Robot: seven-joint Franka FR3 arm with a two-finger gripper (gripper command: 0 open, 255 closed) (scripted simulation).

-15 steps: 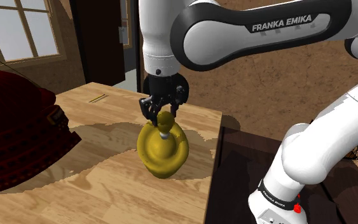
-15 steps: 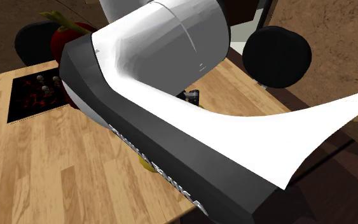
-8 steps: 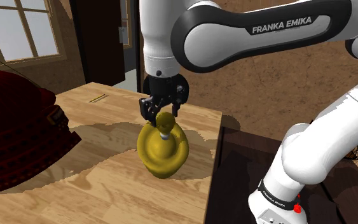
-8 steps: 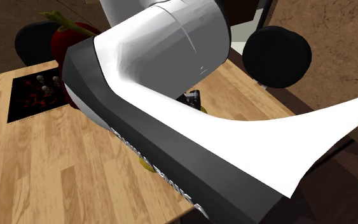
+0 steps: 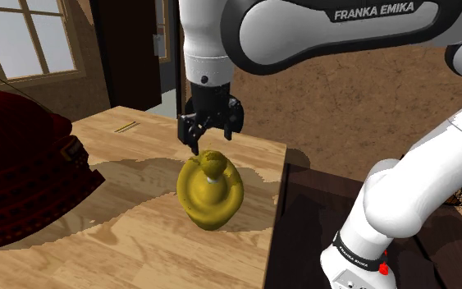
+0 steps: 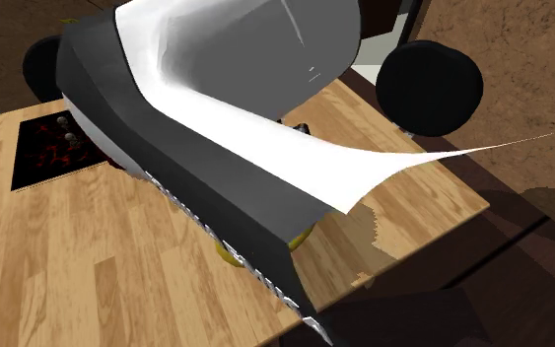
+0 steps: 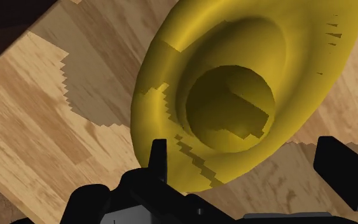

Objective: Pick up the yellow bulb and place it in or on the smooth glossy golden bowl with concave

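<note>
Sitting in the gold bowl, the yellow bulb lies loose; the jaws hang apart above. Bumping it could tip the bowl.

tool opened and lifted, bulb left in bowl

Just under claw: bowl with bulb inside blocks straight descent. Bare table around it; dark red mound well aside.
</note>
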